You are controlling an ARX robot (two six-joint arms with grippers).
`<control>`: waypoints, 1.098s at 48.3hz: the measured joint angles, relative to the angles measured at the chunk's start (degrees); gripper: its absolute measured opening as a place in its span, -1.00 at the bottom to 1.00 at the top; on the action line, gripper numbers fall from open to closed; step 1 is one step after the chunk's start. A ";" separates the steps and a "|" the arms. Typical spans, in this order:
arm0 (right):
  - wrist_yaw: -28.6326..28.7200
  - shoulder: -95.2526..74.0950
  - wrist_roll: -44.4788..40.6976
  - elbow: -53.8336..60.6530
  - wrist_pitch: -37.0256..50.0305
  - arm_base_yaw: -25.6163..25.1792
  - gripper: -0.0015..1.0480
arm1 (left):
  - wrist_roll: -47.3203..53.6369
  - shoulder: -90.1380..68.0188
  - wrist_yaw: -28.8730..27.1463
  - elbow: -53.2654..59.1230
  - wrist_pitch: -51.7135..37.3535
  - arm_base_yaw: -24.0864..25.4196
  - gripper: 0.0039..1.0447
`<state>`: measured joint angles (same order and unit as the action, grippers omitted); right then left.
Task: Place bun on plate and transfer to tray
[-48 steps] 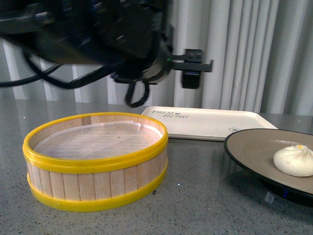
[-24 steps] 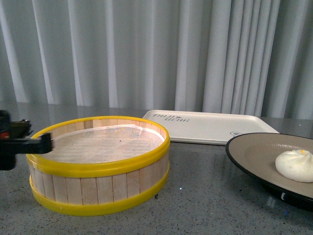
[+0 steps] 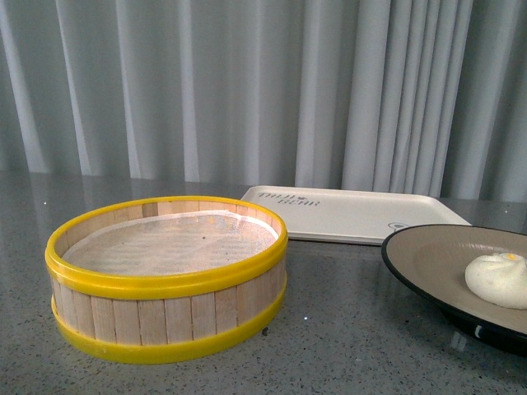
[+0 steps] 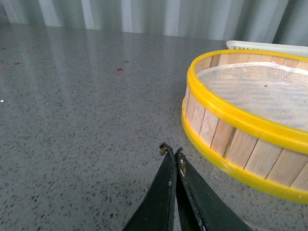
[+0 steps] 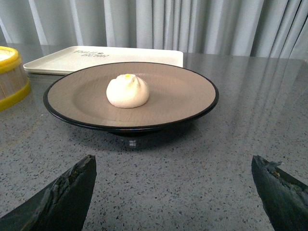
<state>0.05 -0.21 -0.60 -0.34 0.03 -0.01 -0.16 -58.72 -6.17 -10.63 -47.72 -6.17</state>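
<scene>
Bun (image 5: 127, 91): round, pleated top upward, resting on plate (image 5: 185, 96), nearer than tray (image 5: 72, 61); left gripper (image 4: 172, 150) pinched together, empty, beside steamer basket (image 4: 240, 144); right gripper (image 5: 172, 161) spread wide, empty, facing plate.

A second ago the left arm filled the upper left of the front view, a dark mass of housing and looped cable hanging over the steamer basket (image 3: 165, 280) and hiding much of the curtain (image 3: 165, 90). Half a second later it had dropped to that view's left border, with only a black bracket showing against the basket's left rim. Now it is gone from the front view and the curtain shows unbroken. The left gripper (image 4: 172, 152) appears only in its own wrist view, tips pressed together, low over the tabletop (image 4: 72, 120) just beside the basket's wall. The front scene also sits slightly lower in frame.
</scene>
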 joint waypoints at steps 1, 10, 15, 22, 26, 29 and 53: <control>0.00 0.00 0.00 0.02 0.00 0.00 0.84 | 0.00 0.87 0.26 0.61 0.33 0.31 -0.93; 0.00 0.00 0.00 0.00 0.00 0.00 0.84 | 0.02 8.83 5.57 4.63 4.39 4.37 -0.93; 0.00 0.00 0.00 0.00 0.00 0.00 0.84 | 0.00 11.80 5.79 5.75 6.23 5.79 -0.93; 0.00 0.00 0.00 0.00 0.00 0.00 0.84 | 0.02 15.63 5.99 7.17 8.61 6.05 -0.93; 0.00 0.00 0.00 0.02 0.00 0.00 0.84 | 0.00 16.41 6.12 9.07 6.71 6.05 -0.93; 0.00 0.00 0.00 0.02 0.00 0.00 0.84 | 0.00 18.23 6.12 9.09 8.74 6.05 -0.93; 0.00 0.00 0.00 0.02 0.00 0.00 0.84 | 0.02 34.29 6.14 9.14 23.28 6.05 -0.93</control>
<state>0.05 -0.21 -0.60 -0.32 0.03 -0.01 -0.14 -24.43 -0.03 -1.50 -24.45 -0.12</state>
